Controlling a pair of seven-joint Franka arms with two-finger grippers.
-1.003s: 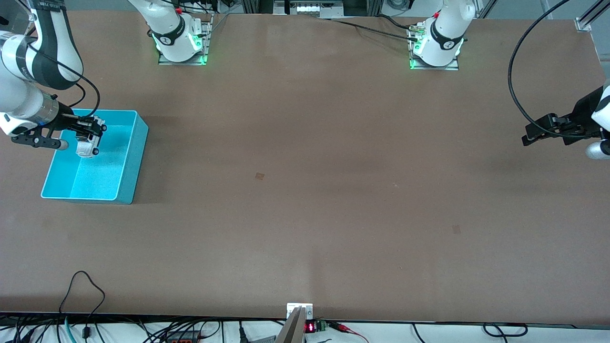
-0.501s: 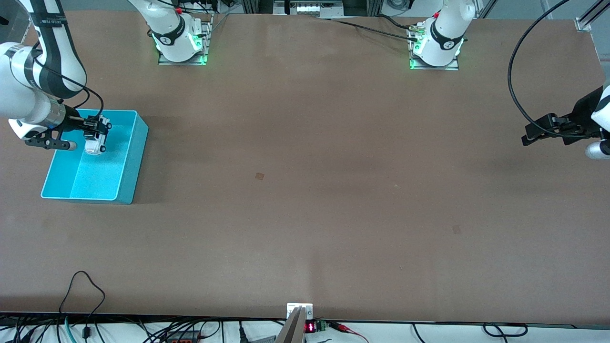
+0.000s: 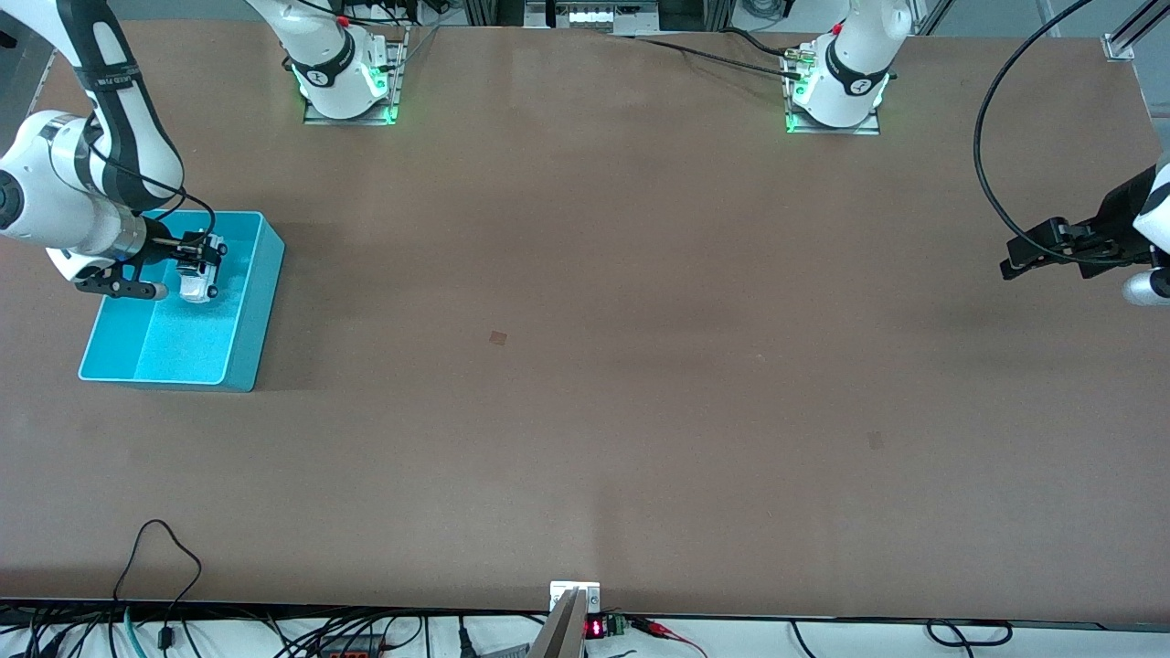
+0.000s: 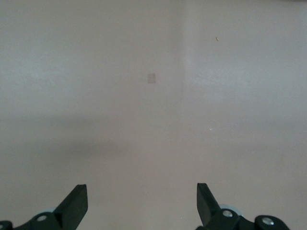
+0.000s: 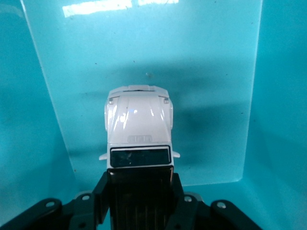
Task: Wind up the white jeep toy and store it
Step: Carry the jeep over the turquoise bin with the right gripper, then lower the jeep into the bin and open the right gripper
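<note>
My right gripper (image 3: 194,256) is shut on the white jeep toy (image 3: 200,277) and holds it inside the teal bin (image 3: 260,302), low over the bin's floor. In the right wrist view the white jeep toy (image 5: 138,125) points away from the camera, its black roof clamped between the dark fingers (image 5: 101,194), with the bin's floor (image 5: 206,86) under it. Whether its wheels touch the floor I cannot tell. My left gripper (image 3: 1022,260) waits open above the table at the left arm's end; only bare table lies between its fingertips (image 4: 76,201).
The teal bin stands at the right arm's end of the brown table (image 3: 585,366). A small dark patch (image 3: 497,338) marks the tabletop near the middle. Cables (image 3: 155,557) run along the edge nearest the front camera.
The right arm has carried the jeep across the bin toward its wall on the table's middle side, and lower into it. The left arm has not moved.
</note>
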